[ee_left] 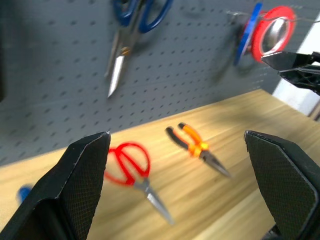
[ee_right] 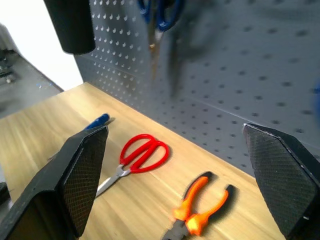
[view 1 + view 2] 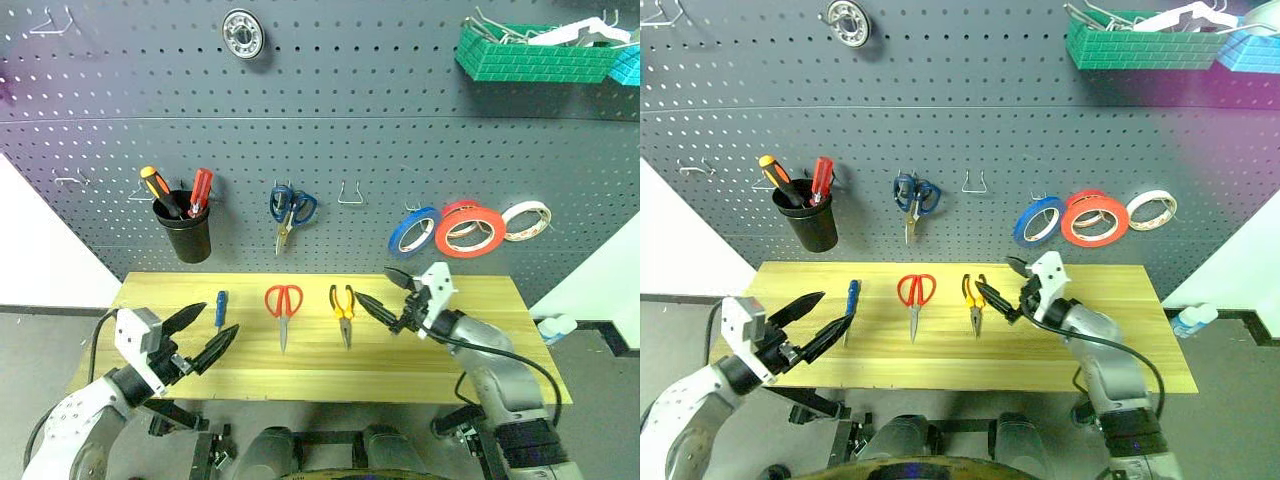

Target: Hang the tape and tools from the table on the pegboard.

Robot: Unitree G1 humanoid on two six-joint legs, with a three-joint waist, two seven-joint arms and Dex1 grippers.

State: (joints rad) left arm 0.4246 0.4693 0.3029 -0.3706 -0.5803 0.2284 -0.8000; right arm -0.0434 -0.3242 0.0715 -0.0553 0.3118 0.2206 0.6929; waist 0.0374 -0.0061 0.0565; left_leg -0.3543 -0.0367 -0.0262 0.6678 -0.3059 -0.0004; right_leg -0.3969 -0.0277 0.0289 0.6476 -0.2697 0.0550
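Observation:
On the light wood table (image 3: 480,345) lie the blue-handled screwdriver (image 3: 220,307), the red-handled scissors (image 3: 284,303) and the orange-and-black pliers (image 3: 343,306), side by side. The wide red tape (image 3: 470,232) hangs on a hook of the dark grey pegboard (image 3: 400,120). My left gripper (image 3: 220,318) hovers open over the table's front left, close to the screwdriver, holding nothing. My right gripper (image 3: 372,283) stands open just right of the pliers, empty. The right wrist view shows the scissors (image 2: 142,155) and pliers (image 2: 197,210) between its fingers.
On the pegboard hang a black cup (image 3: 185,235) with orange and red screwdrivers, blue-handled scissors (image 3: 291,210), a blue tape roll (image 3: 413,231), a pale roll (image 3: 526,220), an empty hook (image 3: 350,193) and a green basket (image 3: 530,55). The table's right half is bare.

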